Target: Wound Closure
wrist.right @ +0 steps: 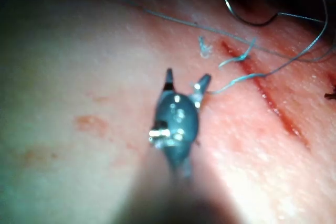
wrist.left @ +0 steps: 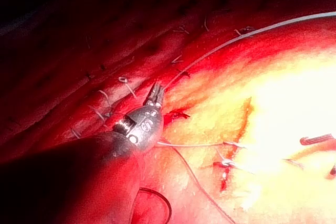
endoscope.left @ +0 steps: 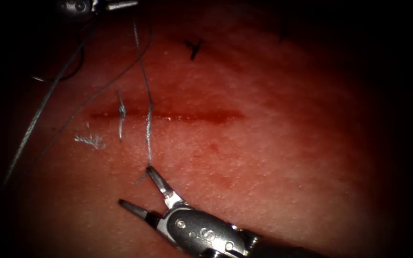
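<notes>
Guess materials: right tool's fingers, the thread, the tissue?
Right arm's tool: its fingers look like bare polished metal, grey with bright glints; they stand open and hold nothing. Thread: pale blue-grey, with a twisted or braided texture, probably synthetic suture, though that is uncertain. Tissue: soft, moist, finely pebbled pink skin, with wet sheen along the cut.

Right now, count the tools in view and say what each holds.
2. Left claw, above the cut, shut on the thread. Right claw, below the cut, open, holding nothing. The needle seems to lie on the tissue, unheld.
</notes>
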Action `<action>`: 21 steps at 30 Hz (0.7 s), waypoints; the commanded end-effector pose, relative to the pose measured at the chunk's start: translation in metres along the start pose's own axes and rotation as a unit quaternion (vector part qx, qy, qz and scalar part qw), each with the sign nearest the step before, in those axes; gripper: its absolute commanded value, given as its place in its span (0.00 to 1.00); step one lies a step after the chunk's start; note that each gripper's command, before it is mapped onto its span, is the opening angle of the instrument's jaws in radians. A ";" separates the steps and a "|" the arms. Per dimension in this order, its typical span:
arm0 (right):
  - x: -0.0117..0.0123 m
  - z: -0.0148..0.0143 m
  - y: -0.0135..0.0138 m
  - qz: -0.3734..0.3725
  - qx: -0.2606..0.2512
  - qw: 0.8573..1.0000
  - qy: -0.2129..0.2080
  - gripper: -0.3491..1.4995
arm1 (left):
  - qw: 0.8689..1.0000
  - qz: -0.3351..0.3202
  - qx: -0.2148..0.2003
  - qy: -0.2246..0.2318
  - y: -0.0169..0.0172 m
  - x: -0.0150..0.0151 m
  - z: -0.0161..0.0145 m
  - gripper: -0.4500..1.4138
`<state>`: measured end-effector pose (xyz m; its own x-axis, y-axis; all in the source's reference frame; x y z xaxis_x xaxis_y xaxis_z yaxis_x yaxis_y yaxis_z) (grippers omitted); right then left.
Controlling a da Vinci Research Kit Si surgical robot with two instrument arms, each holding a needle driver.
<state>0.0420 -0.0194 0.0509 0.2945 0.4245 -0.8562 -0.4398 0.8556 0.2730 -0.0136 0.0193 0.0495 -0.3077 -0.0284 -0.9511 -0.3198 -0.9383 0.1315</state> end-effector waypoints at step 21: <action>0.0019 0.0082 0.0113 0.013 0.085 0.996 0.015 0.16 | 0.981 -0.157 -0.075 0.088 0.0110 0.0086 -0.0050 0.00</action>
<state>0.0438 -0.0071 0.0559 0.2616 0.4440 -0.8570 -0.2885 0.8833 0.3695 -0.0146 0.0061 0.0409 -0.0488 0.2359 -0.9706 -0.2296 -0.9483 -0.2189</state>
